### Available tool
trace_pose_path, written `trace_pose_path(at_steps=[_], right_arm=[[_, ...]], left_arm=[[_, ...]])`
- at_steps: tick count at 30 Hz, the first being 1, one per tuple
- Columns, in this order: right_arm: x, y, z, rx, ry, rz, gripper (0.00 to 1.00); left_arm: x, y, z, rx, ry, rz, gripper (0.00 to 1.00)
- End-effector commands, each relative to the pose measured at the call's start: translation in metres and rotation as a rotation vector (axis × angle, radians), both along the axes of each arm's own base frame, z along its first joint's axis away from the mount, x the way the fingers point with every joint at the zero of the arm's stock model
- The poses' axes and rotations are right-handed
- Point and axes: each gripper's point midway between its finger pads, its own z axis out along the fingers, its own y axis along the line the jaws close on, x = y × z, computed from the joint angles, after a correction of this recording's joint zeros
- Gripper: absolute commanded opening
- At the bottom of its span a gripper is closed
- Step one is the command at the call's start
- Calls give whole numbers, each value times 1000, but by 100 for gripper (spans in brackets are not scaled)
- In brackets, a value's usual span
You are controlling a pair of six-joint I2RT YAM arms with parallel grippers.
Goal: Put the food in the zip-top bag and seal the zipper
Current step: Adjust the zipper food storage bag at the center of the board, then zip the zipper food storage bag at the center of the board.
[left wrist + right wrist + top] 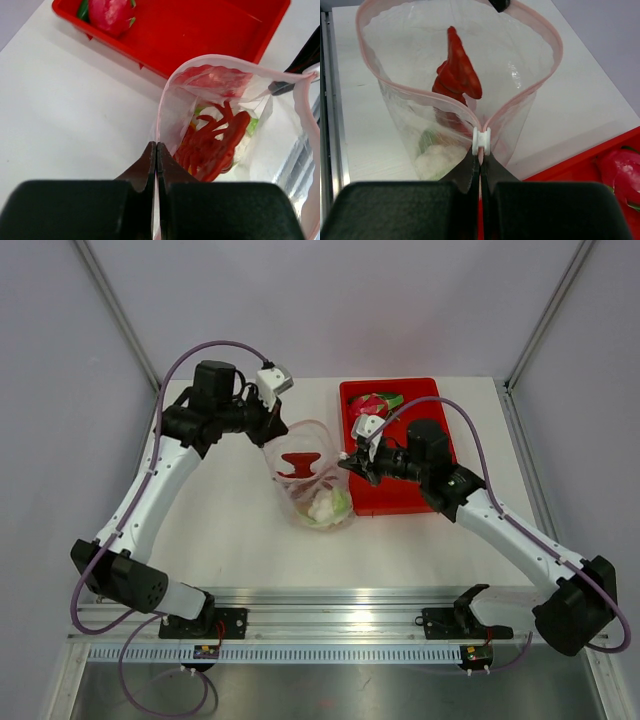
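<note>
**Both grippers clenched on the rim of the open bag, food inside**

The left gripper (pixel 156 145) is seen clenched, its jaws pressed together on the zipper (pixel 161 107), whose pale pink strip runs down between the fingertips. The right gripper (pixel 481 156) is likewise clenched on the zipper (pixel 542 35), pinched just below a small white slider (pixel 481 139) at the point where the two sides of the strip meet.

In the top view, the left gripper (pixel 272 430) is placed at about 10 o'clock on the rim of the zip-top bag (pixel 288 495), and the right gripper (pixel 350 462) at about 3 o'clock. The bag is held between them near the middle of the white table (pixel 220 510), its mouth spread into a wide loop.

The food is contained in the bag. A dark-red lobster is seen in its middle, with a white cauliflower piece (pixel 435 160) and a little green (pixel 426 141) beneath it, toward 6 o'clock in the top view.

A red tray (pixel 400 495) is found at 3 o'clock from the bag, just beside it. A pink dragon fruit (pixel 375 403) is seen in the tray's 11 o'clock corner.
</note>
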Motion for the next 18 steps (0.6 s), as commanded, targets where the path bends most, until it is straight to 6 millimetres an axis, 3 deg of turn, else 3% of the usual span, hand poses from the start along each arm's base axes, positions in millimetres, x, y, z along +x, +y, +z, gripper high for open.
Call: trace_pose_path(at_steps=[1,4,5,9,10,11,12,13,14,15,17,18], right_arm=[[35,8,40,87,-149,-52,0],[45,18,57,122,-219,-19,0],[52,23,51,119,-216,-12,0],[72,33,56,134,-227,-29,0],[78,37,54,137,-226,-31,0],[79,39,55,138,-226,-28,0],[80,40,55,141,-224,-25,0],[79,43,54,142,-220,-1,0],[78,45,53,142,-217,13,0],[76,46,56,147,-217,23,0],[71,49,54,145,-204,55,0],[68,49,54,144,-196,67,0]], left_arm=[[2,33,33,-22,-103,143,0],[2,55,44,-36,-166,223,0],[-4,61,58,-51,-219,245,0],[-24,70,72,-62,-284,249,0],[-27,70,74,-65,-289,247,6],[-32,71,80,-73,-304,247,23],[-34,70,85,-84,-309,241,50],[-43,64,94,-105,-319,193,68],[-47,59,102,-123,-328,161,69],[-51,54,108,-142,-336,124,77],[-70,36,127,-203,-351,-13,80],[-72,27,126,-212,-344,-65,80]])
